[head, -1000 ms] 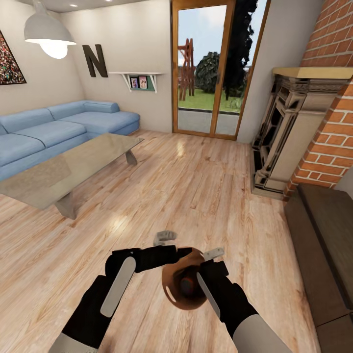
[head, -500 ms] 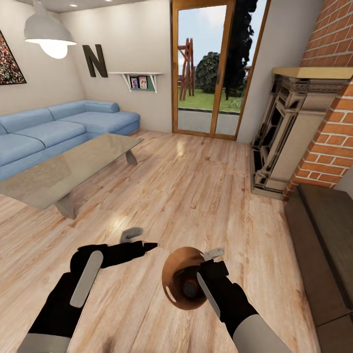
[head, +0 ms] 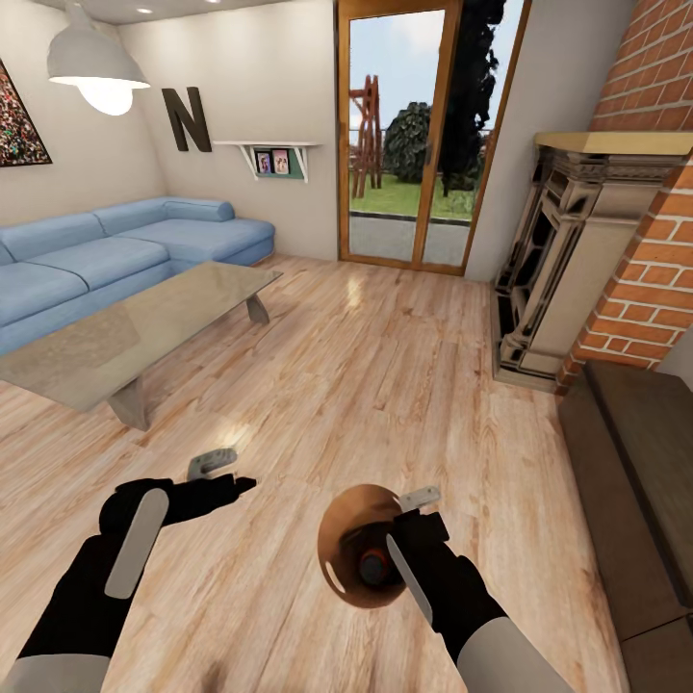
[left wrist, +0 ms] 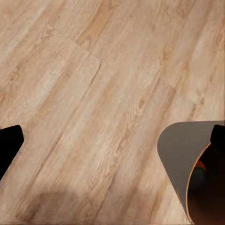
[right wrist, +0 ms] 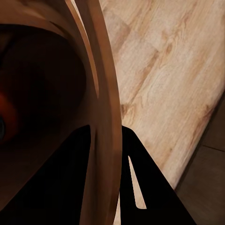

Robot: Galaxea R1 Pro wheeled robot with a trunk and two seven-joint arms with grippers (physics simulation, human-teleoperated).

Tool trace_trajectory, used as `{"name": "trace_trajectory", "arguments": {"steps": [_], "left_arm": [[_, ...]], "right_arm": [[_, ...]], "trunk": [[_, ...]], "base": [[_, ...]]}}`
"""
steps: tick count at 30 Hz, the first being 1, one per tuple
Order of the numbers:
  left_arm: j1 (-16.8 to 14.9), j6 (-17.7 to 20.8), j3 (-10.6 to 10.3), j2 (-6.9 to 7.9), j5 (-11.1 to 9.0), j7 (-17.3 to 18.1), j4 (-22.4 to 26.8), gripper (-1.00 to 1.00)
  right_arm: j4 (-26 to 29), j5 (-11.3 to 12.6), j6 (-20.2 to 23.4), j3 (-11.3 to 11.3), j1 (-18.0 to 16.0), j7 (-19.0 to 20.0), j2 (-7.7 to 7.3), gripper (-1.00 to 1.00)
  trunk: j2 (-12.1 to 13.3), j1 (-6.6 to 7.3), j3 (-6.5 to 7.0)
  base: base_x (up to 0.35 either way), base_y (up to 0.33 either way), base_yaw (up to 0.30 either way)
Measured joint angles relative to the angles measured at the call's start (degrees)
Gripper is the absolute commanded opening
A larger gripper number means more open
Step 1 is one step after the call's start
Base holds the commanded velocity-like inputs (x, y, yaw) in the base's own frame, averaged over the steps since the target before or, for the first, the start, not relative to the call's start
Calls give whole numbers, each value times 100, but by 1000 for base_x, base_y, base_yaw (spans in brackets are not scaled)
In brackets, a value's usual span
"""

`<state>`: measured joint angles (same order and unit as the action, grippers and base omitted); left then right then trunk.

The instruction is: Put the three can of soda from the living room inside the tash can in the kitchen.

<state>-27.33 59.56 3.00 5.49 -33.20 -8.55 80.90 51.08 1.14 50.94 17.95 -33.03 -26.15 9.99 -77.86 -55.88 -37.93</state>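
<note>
Our right tool (head: 412, 515) clamped on the near-right rim of the glossy brown tapered bin (head: 342, 539), an orange drink can (head: 373, 566) inside, our left tool (head: 219, 472) fingers apart, well left above wood floor (head: 385, 385)

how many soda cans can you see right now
1. One can lies inside the bin that the right pincer holds by the rim. Others may be hidden deeper in the bin's dark interior.
</note>
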Motion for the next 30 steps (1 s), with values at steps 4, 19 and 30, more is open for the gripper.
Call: {"name": "trace_trajectory", "arguments": {"steps": [4,19,30], "left_arm": [[0,40,11,3,-2,-578,-2,100],[0,44,-39,-44,15,-1028,-49,100],[2,44,-62,-56,19,-1035,-56,100]], "right_arm": [[4,16,-1,-5,0,3,0,-100],[24,33,-10,2,8,14,0,-100],[197,47,-8,10,25,15,0,-100]], "trunk": [[0,0,0],[0,0,62],[0,0,86]], "base": [[0,0,0],[0,0,-10],[0,0,-46]]}}
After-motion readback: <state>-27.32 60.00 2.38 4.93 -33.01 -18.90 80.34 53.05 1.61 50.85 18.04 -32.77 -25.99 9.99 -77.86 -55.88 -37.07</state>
